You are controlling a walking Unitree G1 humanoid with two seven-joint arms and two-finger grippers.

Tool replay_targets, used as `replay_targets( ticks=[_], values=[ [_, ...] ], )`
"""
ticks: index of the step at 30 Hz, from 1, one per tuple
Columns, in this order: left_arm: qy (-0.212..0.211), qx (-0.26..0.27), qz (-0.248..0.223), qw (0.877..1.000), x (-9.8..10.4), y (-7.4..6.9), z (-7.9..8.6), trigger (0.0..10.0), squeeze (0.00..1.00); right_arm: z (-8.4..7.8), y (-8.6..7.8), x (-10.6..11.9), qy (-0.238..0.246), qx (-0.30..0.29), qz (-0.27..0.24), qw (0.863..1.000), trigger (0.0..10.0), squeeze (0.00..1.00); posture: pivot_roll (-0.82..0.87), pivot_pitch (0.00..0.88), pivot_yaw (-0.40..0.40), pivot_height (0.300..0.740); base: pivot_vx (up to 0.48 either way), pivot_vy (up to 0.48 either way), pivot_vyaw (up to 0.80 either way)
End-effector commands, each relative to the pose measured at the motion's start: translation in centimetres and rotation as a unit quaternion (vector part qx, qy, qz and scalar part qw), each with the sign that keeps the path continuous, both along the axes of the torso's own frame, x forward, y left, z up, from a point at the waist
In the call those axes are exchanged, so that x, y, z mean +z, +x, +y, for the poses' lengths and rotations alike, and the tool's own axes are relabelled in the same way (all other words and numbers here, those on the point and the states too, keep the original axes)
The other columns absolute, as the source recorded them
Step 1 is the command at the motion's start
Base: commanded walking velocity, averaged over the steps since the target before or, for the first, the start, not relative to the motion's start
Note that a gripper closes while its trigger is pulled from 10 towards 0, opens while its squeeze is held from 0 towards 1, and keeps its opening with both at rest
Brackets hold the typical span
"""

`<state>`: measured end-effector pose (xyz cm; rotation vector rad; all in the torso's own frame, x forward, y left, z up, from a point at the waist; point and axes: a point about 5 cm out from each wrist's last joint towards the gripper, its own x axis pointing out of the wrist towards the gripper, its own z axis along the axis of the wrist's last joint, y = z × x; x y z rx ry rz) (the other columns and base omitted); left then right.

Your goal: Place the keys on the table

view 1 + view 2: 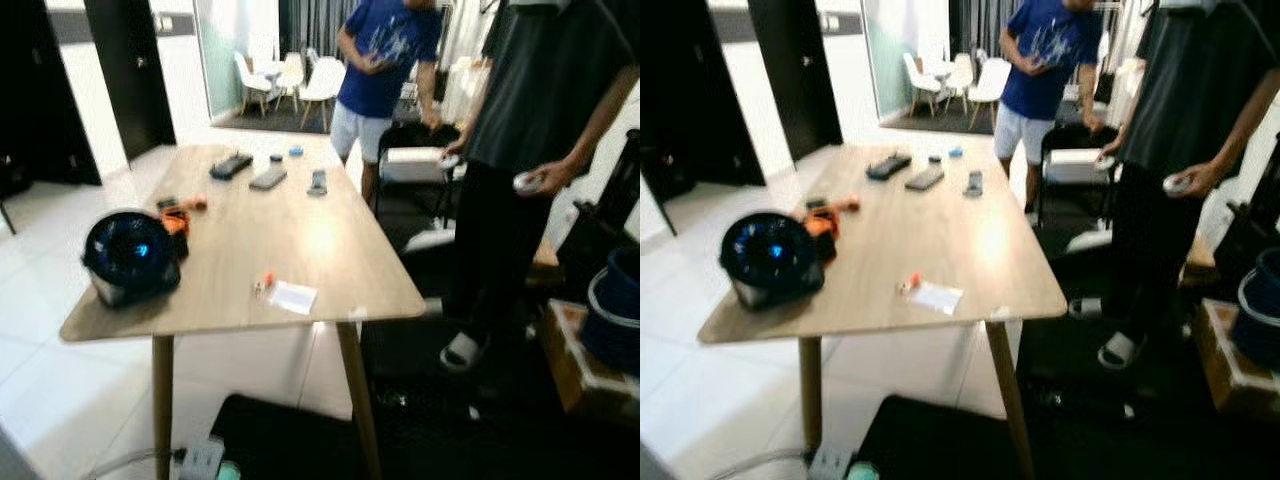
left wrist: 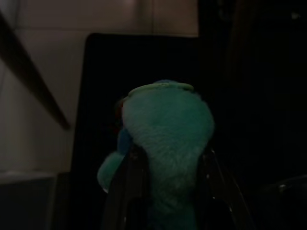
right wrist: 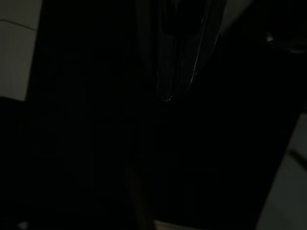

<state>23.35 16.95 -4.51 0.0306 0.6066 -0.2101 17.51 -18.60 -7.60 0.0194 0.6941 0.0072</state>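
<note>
A fuzzy teal plush keychain [image 2: 165,129] sits between the two black fingers of my left gripper [image 2: 168,155], which is shut on it; the keys themselves are hidden in the dark wrist view. A teal bit of it [image 1: 228,470] shows low down, below the near edge of the light wooden table [image 1: 330,250]. The table stands just ahead of me. My right arm hangs idle, and its wrist view is nearly black.
On the table lie a round black fan [image 1: 130,255], an orange-and-black tool [image 1: 175,215], a white slip [image 1: 293,297] and several dark devices [image 1: 268,178] at the far end. Two people [image 1: 530,150] stand to the right, and a blue bucket [image 1: 618,310] sits on a box.
</note>
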Motion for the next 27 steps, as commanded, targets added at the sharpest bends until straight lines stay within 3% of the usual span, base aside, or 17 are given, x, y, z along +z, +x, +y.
replay_targets(
  ticks=[1,14,27],
  values=[
    [0.000,0.005,0.010,1.000,-0.36,-0.55,0.26,10.0,0.00,0.36,-0.18,-0.15,0.005,0.002,0.005,1.000,10.0,0.00,0.04,0.043,0.032,0.740,0.277,0.000,0.00],
    [0.000,0.011,0.011,1.000,-0.29,-0.37,0.30,10.0,0.00,0.30,0.21,0.01,0.004,0.003,0.002,1.000,10.0,0.00,0.05,0.046,0.028,0.740,0.254,0.000,0.00],
    [0.000,0.015,0.009,1.000,-0.22,-0.29,0.40,10.0,0.00,0.55,0.41,0.04,0.005,0.003,0.003,1.000,10.0,0.00,0.05,0.049,0.027,0.740,0.000,0.000,0.00]
  ],
)
